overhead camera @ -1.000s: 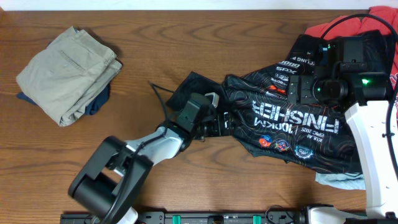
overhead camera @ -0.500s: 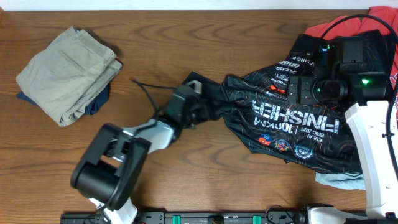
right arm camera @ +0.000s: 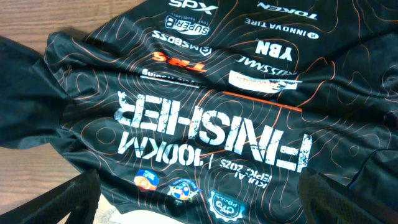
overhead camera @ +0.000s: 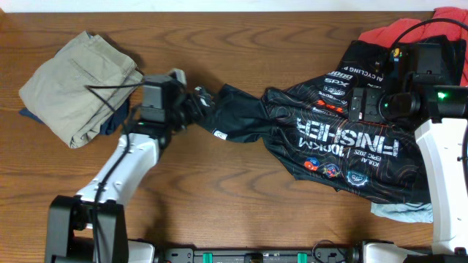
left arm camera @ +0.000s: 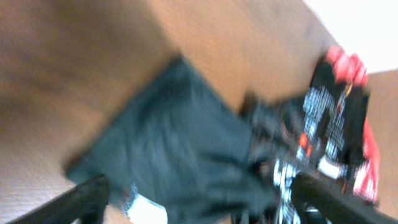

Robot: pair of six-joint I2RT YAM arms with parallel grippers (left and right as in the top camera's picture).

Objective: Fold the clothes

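There is one black jersey (overhead camera: pixel 344 139) on the table (overhead camera: pixel 241 212), one folded pile of khaki trousers (overhead camera: pixel 77 84) with a dark blue piece (overhead camera: pixel 117 120) poking out beneath it, one red garment (overhead camera: pixel 398 33) at the far right corner, and one pale blue cloth (overhead camera: pixel 398 210) peeking from under the jersey's near edge. Two arms are at work.

The left wrist view is badly smeared, so the print on the cloth is unreadable there. The red garment runs off the frame edge, and the right arm covers part of the jersey's upper right.

The jersey lies spread across the right half of the table, print side up, with one plain black end stretched out to the left. The left gripper (overhead camera: pixel 196 97) sits right at that bunched end, just beside the trousers. Its fingers show as dark blurs far apart, with black cloth between them. The right gripper (right arm camera: pixel 200 180) hangs over the big white lettering, its jaws spread wide and holding nothing.
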